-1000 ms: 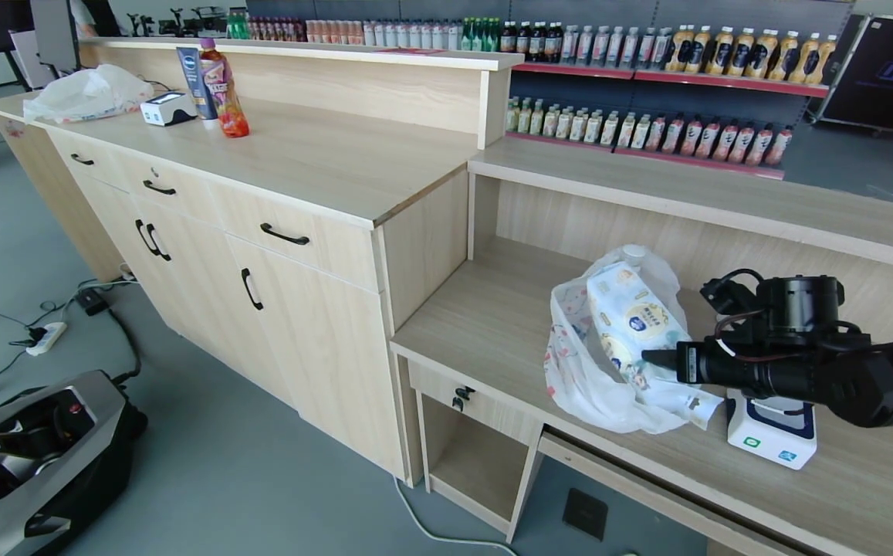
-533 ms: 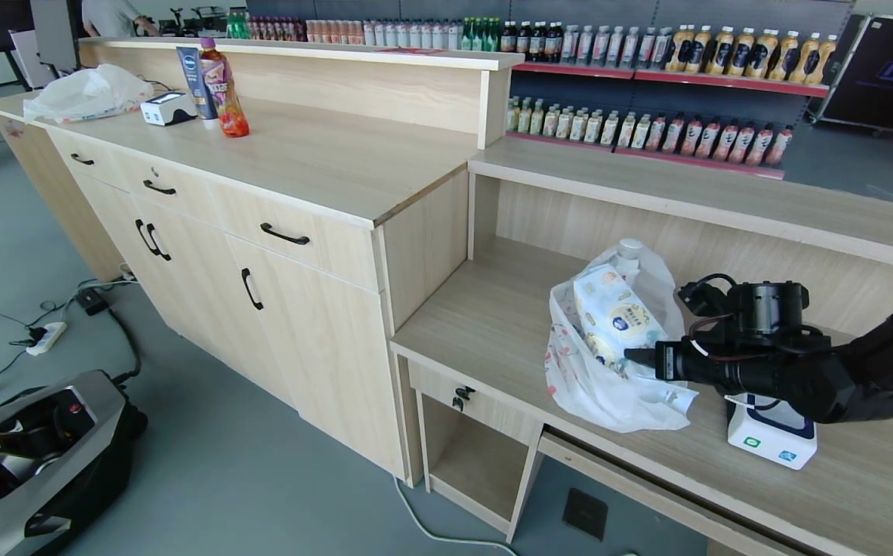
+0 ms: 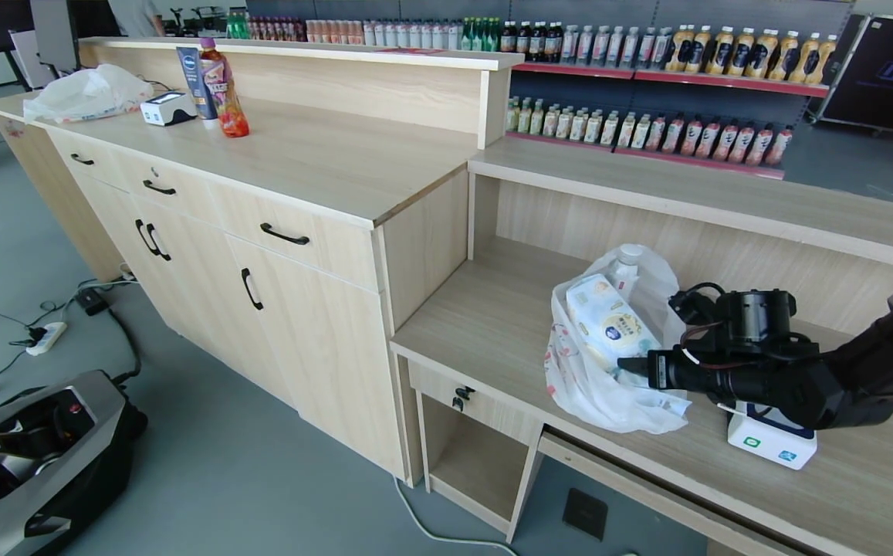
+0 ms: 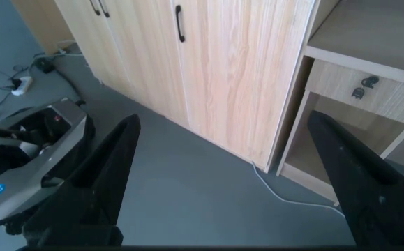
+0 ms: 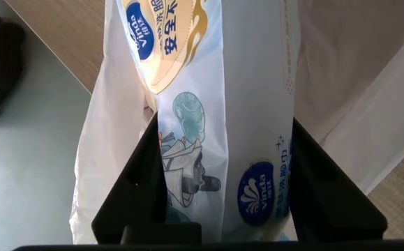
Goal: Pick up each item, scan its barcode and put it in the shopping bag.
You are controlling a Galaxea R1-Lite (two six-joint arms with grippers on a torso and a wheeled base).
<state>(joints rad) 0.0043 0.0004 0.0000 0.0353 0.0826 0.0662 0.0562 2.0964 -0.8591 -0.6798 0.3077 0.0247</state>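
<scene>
Tabletop (image 3: pixel 492 316) is carrying the white shopping bag (image 3: pixel 589 390), its mouth gaping upward. The soft tissue pack (image 3: pixel 604 324) is sitting partly inside the bag, beside a bottle (image 3: pixel 625 266). Its long axis is slanting, the upper end pointing up and away and the lower end sinking into the bag.

Right end effector (image 3: pixel 633 363) is clamping the pack's lower end. Judgement: lowering along that axis should clear the bag rim, releasing only once the pack is resting.

Left end effector (image 4: pixel 222 139) is hanging spread wide above the floor.
</scene>
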